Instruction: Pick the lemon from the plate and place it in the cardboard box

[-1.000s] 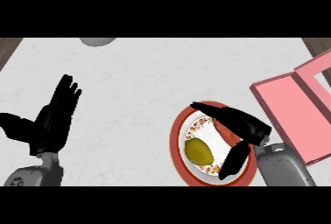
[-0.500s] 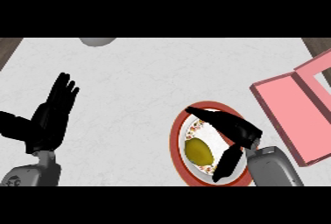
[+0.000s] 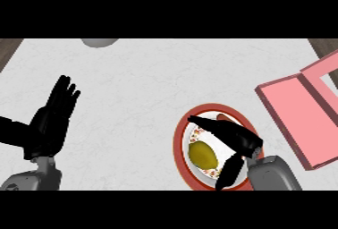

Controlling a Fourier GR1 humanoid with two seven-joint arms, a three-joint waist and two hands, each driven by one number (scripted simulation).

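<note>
Now, right hand [image 3: 238, 138]: open above the plate [image 3: 178, 139], fingers straight, thumb spread, grasping nothing.
Lemon [image 3: 203, 154]: on the plate, between that hand's fingers and thumb.
Cardboard box [image 3: 290, 112]: pink, open, right of the plate.
Left hand [image 3: 51, 120]: open, resting left of the plate.

head view steeply down on counter [image 3: 165, 76], perhaps close

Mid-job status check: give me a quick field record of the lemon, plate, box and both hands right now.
lemon: on the plate, not lifted
plate: red-rimmed, right of centre
right hand: open, over the plate, fingers and thumb either side of the lemon
left hand: open, resting at left
pink box: open, right of the plate
</note>
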